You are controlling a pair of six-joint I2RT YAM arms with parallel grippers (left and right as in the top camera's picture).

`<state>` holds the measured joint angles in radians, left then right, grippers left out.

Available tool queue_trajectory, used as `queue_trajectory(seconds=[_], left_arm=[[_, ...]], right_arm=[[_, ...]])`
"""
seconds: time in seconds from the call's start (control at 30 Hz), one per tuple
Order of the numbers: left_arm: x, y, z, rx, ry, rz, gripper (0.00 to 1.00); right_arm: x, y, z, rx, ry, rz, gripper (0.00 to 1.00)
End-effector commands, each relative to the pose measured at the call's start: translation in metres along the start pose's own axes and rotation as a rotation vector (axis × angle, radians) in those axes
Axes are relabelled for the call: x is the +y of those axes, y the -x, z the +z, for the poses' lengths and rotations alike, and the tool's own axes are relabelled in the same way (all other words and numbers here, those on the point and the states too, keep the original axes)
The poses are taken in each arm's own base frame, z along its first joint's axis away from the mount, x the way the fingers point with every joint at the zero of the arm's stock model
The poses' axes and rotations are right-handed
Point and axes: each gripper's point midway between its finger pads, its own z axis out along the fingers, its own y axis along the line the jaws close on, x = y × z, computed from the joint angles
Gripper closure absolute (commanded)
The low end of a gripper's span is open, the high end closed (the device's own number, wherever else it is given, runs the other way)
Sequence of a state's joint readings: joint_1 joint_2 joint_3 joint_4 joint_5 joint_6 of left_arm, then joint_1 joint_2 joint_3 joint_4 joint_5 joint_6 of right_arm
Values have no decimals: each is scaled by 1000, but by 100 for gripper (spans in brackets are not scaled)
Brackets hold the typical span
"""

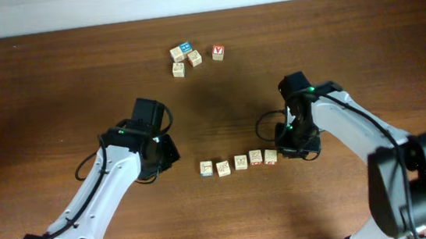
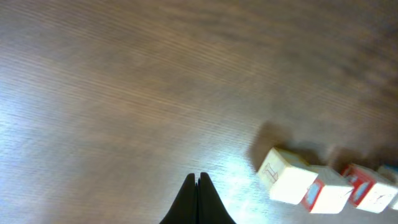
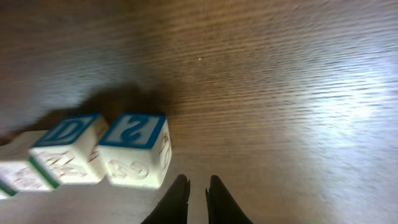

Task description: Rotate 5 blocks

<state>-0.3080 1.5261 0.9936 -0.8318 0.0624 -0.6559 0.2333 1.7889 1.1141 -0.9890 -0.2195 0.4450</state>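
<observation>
Five pale blocks lie in a row near the table's front, from the left end (image 1: 206, 168) to the right end (image 1: 270, 155). My left gripper (image 1: 168, 154) hovers left of the row, its fingers pressed together on nothing (image 2: 198, 177); the left wrist view has the nearest block (image 2: 286, 175) off to its right. My right gripper (image 1: 288, 150) sits just right of the row. Its fingers (image 3: 197, 182) are all but shut, with a thin empty gap, beside the end block with a blue-printed side (image 3: 135, 149). The neighbouring block (image 3: 68, 149) almost touches that one.
At the back of the table stands a small cluster of cubes: one with a bright-blue top (image 1: 184, 48), one with a red "V" (image 1: 217, 52), and pale ones (image 1: 179, 68) beside them. Bare brown wood (image 1: 53, 88) surrounds both arms.
</observation>
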Motion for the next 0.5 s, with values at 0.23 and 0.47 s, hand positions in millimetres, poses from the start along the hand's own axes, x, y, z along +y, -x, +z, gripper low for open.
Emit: queue_trajectory(seconds=[0.23, 0.47], left_arm=[[-17, -28, 52, 149, -34, 28, 100], [-37, -22, 53, 102, -90, 95, 100]], right_arm=[[39, -5, 23, 22, 79, -230, 80], [44, -5, 21, 21, 83, -259, 81]])
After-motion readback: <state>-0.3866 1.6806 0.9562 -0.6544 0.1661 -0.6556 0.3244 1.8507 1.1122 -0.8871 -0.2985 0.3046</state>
